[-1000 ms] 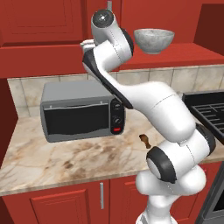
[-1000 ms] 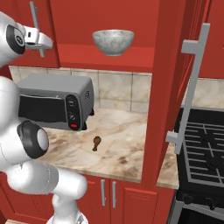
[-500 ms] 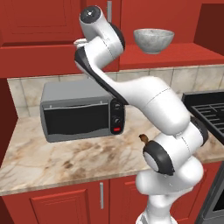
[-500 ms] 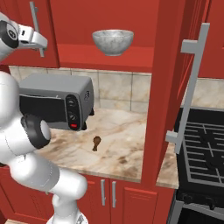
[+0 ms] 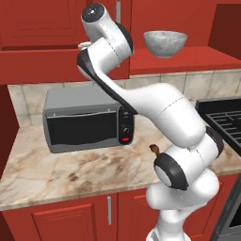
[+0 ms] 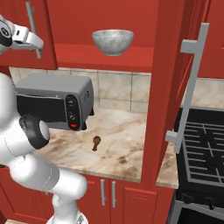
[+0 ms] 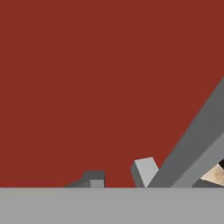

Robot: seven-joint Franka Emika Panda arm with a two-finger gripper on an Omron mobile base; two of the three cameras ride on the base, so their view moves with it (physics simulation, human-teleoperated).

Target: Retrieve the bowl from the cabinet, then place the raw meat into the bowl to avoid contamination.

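Gray bowl (image 6: 112, 41) sits inside the open cabinet (image 6: 109, 63)

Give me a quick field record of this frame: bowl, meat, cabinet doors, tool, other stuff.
bowl: gray bowl upright on the open cabinet shelf, untouched
raw meat: drumstick lying on the marble counter, right of the toaster oven
cabinet doors: right door swung open; left door by the tool
tool: tool up at the left door's bar handle; grip unclear
hand view: red panel and gray handle bar, close up
stove: stove to the counter's right
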